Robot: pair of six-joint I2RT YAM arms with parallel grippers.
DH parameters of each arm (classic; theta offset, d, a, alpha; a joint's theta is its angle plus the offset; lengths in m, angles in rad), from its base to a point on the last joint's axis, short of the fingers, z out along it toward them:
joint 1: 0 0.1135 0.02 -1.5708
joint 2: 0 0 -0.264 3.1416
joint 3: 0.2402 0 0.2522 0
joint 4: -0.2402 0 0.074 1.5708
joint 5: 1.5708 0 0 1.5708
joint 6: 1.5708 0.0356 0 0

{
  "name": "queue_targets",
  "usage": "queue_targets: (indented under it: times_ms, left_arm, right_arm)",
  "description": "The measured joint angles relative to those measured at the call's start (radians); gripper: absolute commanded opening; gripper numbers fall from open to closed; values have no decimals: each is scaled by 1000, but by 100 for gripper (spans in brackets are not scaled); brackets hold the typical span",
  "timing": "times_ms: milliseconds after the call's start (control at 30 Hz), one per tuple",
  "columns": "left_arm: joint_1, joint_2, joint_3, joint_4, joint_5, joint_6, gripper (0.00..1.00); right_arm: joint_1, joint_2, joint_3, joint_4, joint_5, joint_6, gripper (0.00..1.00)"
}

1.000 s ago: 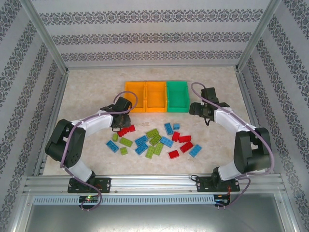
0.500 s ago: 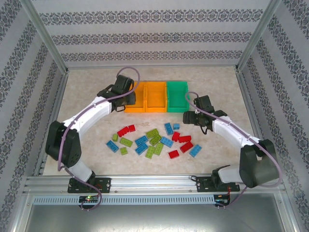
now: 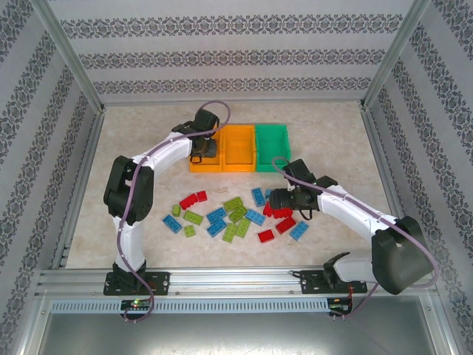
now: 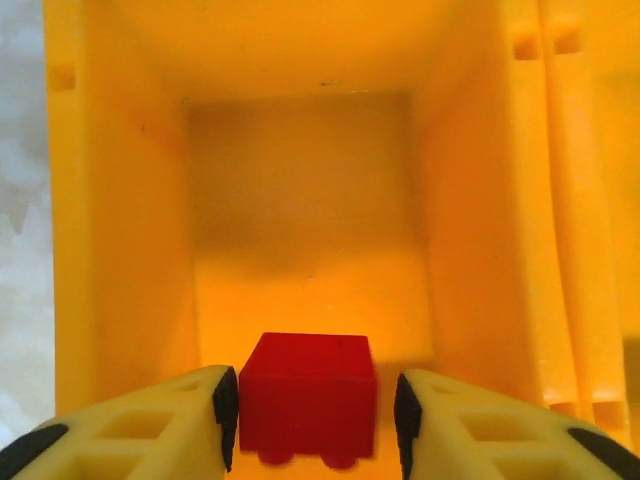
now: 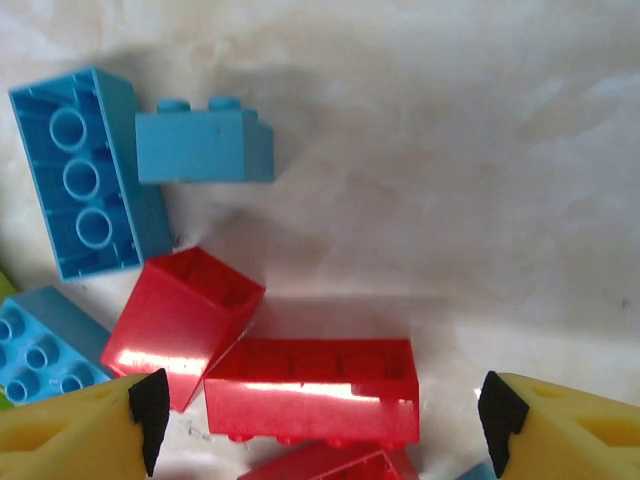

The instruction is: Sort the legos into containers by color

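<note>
The left end effector (image 3: 202, 150) is at the left orange bin (image 3: 196, 134), which sits in the row of three bins near the far edge of the worktop (image 3: 133, 140). It is letting go of a small red brick (image 4: 308, 398) between its two fingers (image 4: 150, 420). I think it lets go of the brick over the open bin so that the brick will drop inside. The bin's yellow-orange wall (image 4: 120, 220) rises on both sides in the wrist view. The brick's bumps peek out at the bottom of that view. It looks almost square from here, so I cannot tell which way its long side runs.

The middle orange bin (image 3: 238, 132) and the green bin (image 3: 271, 130) are next in the row.

The other legos (image 3: 233, 213) lie spread out in the middle of the worktop, closer to the near edge. The right end effector (image 3: 275, 200) hangs low over the right part of that pile, with its fingers wide apart and nothing in them. A long red brick (image 5: 312, 390) lies right under the gap. Its long side runs from one finger toward the other. A second red brick (image 5: 182, 322) leans next to it, hollow side showing. I think the open fingers are there to pick up a red one next. A blue brick (image 5: 85, 170) lies bottom-up nearby.
</note>
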Motion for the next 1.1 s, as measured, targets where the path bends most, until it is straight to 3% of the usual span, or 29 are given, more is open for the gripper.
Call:
queue_targets:
  times_ms: [100, 267, 767, 967, 1100]
  left_arm:
    - [0, -2, -3, 0, 10, -5, 70]
    - [0, -39, -45, 11, 43, -20, 76]
    - [0, -152, -191, 65, 103, -43, 78]
    - [0, -192, -230, 79, 104, -49, 79]
    - [0, -208, -249, 87, 104, -50, 79]
  right_arm:
    - [21, 0, 0, -43, 0, 3, 84]
    - [54, 0, 0, -93, 2, 3, 85]
    - [76, 130, 7, -91, 12, -17, 89]
    - [89, 177, 26, -68, 21, -25, 85]
    - [89, 208, 47, -54, 38, -26, 77]
